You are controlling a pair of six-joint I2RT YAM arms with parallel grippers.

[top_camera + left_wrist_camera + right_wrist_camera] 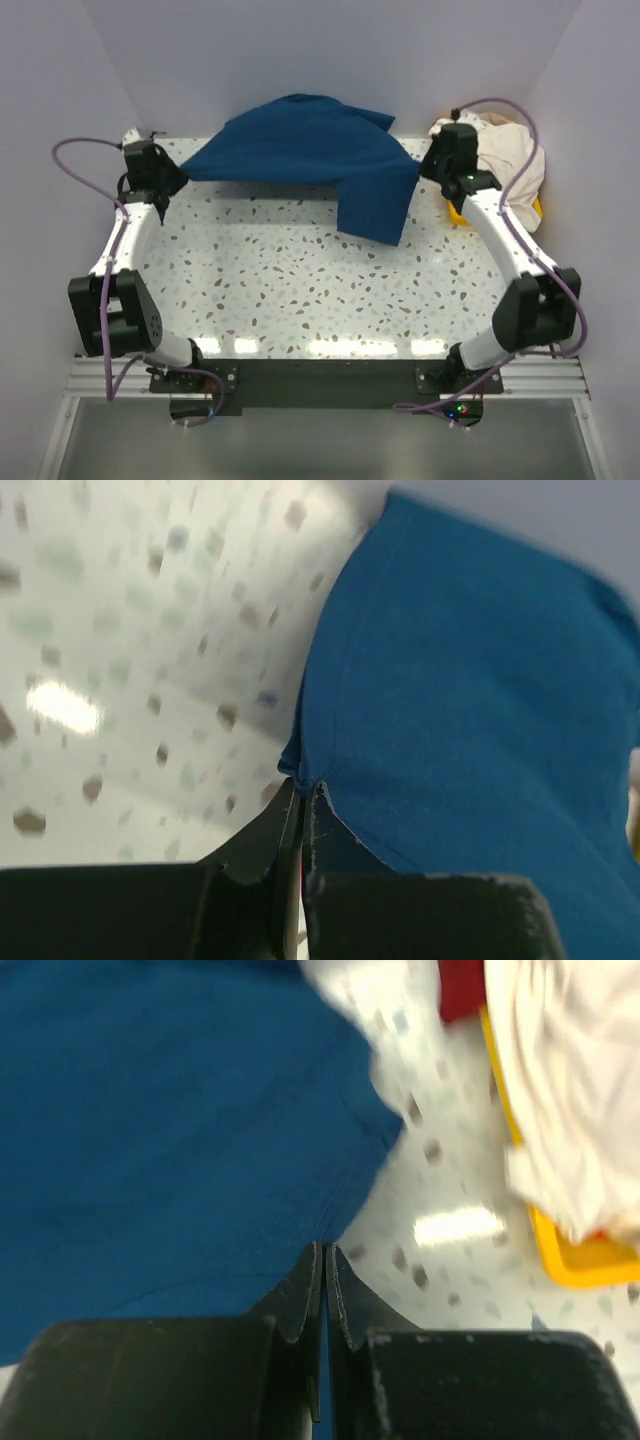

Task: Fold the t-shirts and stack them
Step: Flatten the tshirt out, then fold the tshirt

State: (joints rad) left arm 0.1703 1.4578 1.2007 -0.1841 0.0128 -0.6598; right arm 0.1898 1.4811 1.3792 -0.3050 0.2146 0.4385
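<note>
The navy blue t-shirt hangs stretched above the far half of the table, its lower part drooping at the right. My left gripper is shut on its left edge, seen in the left wrist view where the navy t-shirt fills the right side. My right gripper is shut on its right edge; the right wrist view shows the closed jaws pinching the navy cloth. The cream white t-shirt lies bunched at the far right, also in the right wrist view.
A yellow plastic tray sits under the cream shirt at the far right, its rim showing in the right wrist view. The speckled table spreads in front of the shirt. White walls close in the back and sides.
</note>
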